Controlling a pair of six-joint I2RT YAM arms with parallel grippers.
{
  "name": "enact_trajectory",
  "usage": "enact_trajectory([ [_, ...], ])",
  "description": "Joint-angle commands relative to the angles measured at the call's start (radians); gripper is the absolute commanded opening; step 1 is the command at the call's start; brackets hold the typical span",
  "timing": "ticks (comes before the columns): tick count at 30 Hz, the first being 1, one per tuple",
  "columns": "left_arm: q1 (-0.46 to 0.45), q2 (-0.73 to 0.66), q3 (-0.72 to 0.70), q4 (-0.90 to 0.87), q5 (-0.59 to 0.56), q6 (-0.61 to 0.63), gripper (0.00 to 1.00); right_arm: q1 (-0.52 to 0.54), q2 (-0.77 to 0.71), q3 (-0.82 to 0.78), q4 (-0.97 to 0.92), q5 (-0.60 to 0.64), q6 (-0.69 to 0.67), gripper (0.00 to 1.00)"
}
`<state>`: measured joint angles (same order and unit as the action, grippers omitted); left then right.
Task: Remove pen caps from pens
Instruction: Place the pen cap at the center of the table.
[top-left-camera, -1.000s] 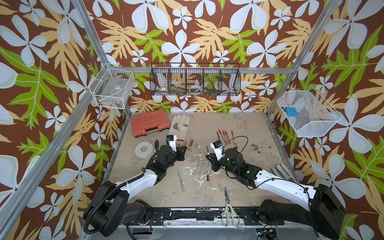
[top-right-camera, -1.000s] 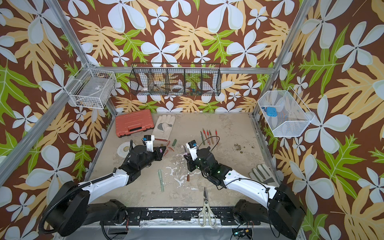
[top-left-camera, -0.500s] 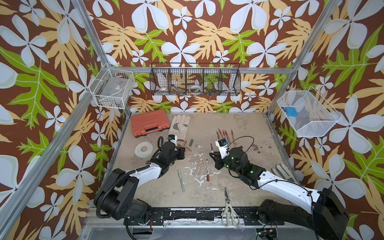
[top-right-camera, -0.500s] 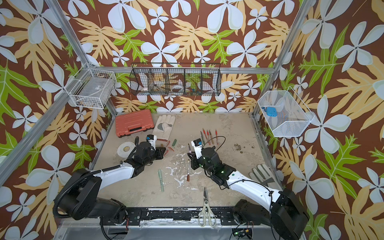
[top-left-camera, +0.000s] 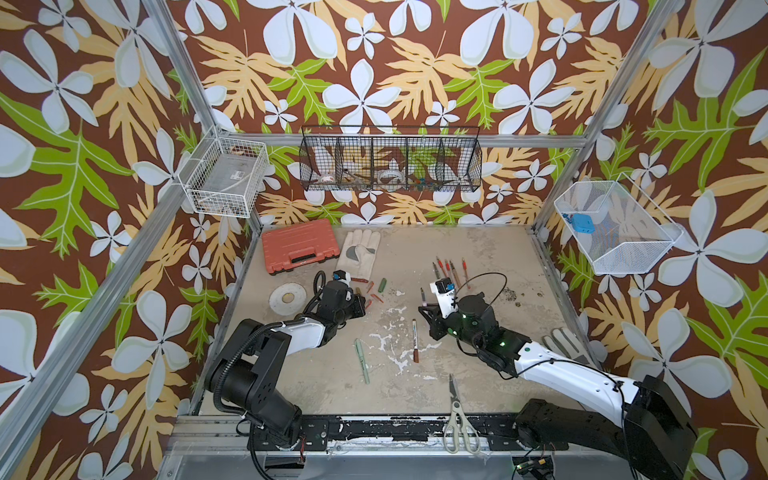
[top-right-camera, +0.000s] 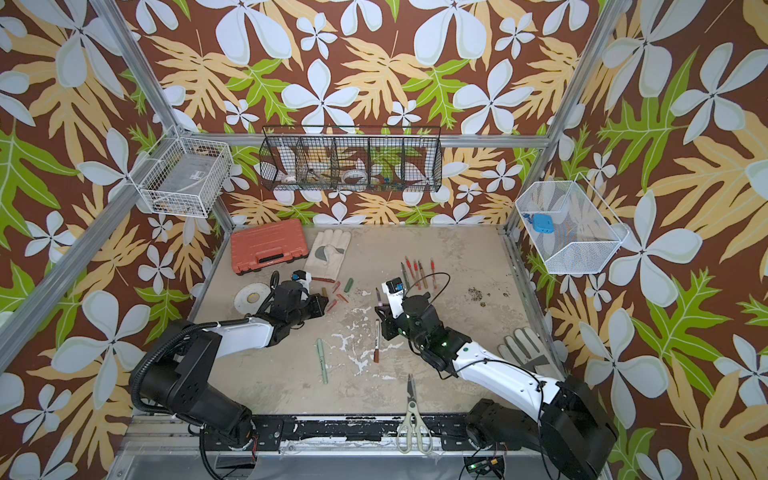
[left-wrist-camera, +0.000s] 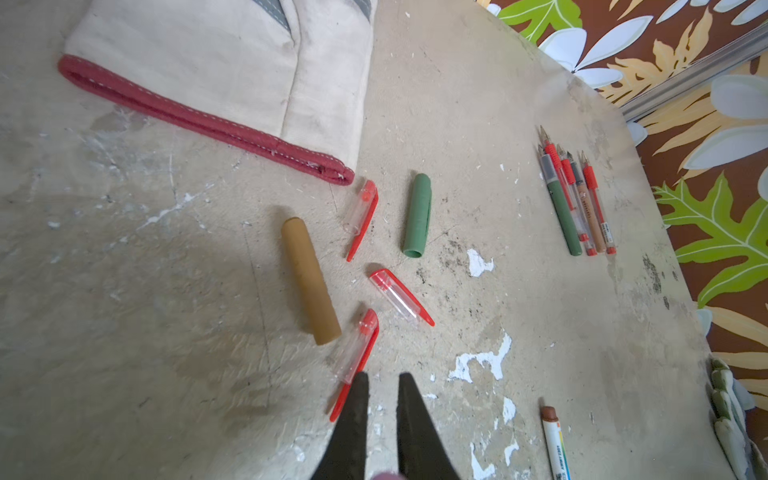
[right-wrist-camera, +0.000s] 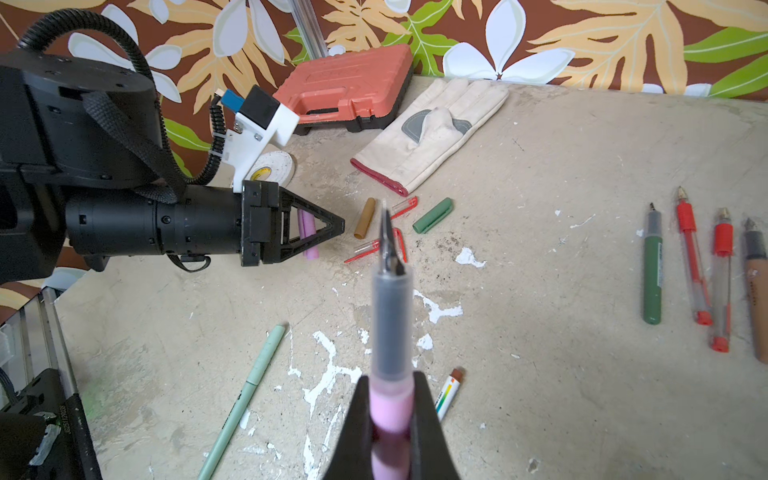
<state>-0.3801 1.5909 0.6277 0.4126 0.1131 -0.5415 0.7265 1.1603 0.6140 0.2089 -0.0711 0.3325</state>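
My right gripper (right-wrist-camera: 390, 382) is shut on a pink pen (right-wrist-camera: 390, 316) with its cap off and its nib bare; both top views show the pen standing up (top-left-camera: 423, 296) (top-right-camera: 378, 296). My left gripper (left-wrist-camera: 382, 380) is shut on a pink pen cap (right-wrist-camera: 307, 232) held deep between its jaws, low over the table. Just ahead of it lie a tan cap (left-wrist-camera: 309, 282), a dark green cap (left-wrist-camera: 417, 216) and three red-and-clear caps (left-wrist-camera: 399, 297). Several uncapped pens (top-left-camera: 449, 268) lie in a row at the back. A pale green pen (top-left-camera: 361, 359) and a white-and-brown pen (top-left-camera: 415, 340) lie capped mid-table.
Grey-handled scissors (top-left-camera: 457, 415) lie at the front edge. An orange case (top-left-camera: 299, 245), a white glove (top-left-camera: 359, 251) and a tape roll (top-left-camera: 287, 297) sit at the back left. A grey glove (top-left-camera: 565, 345) lies at the right. Wire baskets hang on the walls.
The right gripper has shifted a little to the right with the pink pen. The left arm's elbow has swung forward, while its gripper stays by the loose caps.
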Motion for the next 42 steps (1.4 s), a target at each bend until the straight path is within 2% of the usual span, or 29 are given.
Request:
enact_trajectory([
  [1,0.002,0.023,0.016,-0.03,-0.01,0.024,0.0,0.0,-0.004,0.0,0.012,0.011,-0.012,0.0],
  [6,0.006,0.043,0.026,-0.028,-0.019,0.038,0.0,0.0,-0.01,-0.004,0.015,0.006,-0.006,0.0],
  [18,0.013,0.117,0.086,-0.077,-0.133,0.046,0.02,-0.001,-0.001,-0.002,0.015,0.0,-0.007,0.0],
  [26,0.016,0.168,0.125,-0.105,-0.15,0.043,0.18,0.0,0.005,-0.001,0.015,-0.004,-0.008,0.0],
  [42,0.023,0.191,0.141,-0.124,-0.162,0.045,0.23,-0.001,-0.001,-0.005,0.015,0.001,-0.006,0.0],
])
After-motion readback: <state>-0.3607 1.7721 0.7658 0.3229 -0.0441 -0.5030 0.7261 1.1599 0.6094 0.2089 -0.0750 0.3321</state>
